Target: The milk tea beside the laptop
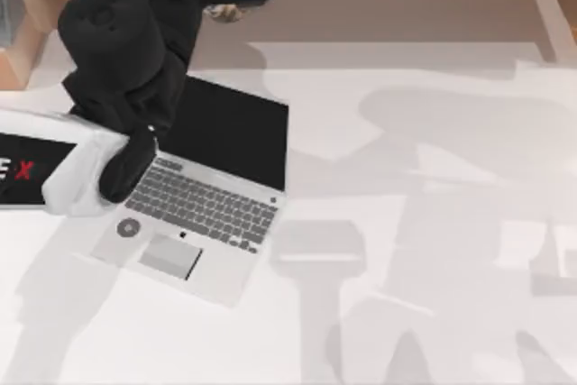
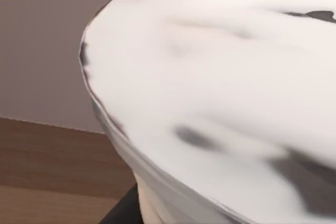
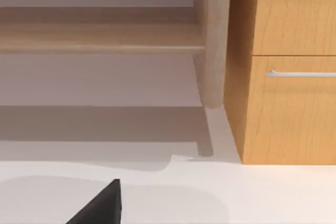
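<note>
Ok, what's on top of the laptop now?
Nothing rests on the silver laptop's grey keys, touchpad or round sticker. My black left arm crosses over its left screen corner, hiding that part. The left pincer is past the screen's far edge, close to the creamy-white-lidded milk tea.

Left arm (image 1: 126, 51): matte black rounded housings; white link casing bearing a black panel with a red "X" marking.
</note>
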Controlling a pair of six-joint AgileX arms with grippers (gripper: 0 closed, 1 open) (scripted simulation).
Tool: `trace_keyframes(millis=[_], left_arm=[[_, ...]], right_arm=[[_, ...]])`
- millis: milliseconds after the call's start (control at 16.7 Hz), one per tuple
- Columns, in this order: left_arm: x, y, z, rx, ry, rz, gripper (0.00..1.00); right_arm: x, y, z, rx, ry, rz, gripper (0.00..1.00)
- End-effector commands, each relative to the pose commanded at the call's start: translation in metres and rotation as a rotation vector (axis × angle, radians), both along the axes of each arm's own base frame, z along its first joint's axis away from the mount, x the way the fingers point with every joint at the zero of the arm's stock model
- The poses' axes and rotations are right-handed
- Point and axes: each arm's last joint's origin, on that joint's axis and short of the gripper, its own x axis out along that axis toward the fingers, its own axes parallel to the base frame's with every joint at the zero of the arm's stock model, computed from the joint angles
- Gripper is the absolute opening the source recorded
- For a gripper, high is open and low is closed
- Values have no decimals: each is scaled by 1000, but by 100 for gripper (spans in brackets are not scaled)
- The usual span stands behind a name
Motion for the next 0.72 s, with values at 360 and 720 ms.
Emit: trace_keyframes(millis=[360, 720], left_arm=[[-64, -117, -15, -11, 160, 15, 0], [-126, -160, -58, 176, 290, 101, 0]], right_arm=[[0, 0, 0, 0, 0, 0, 100], [0, 0, 0, 0, 0, 0, 100]])
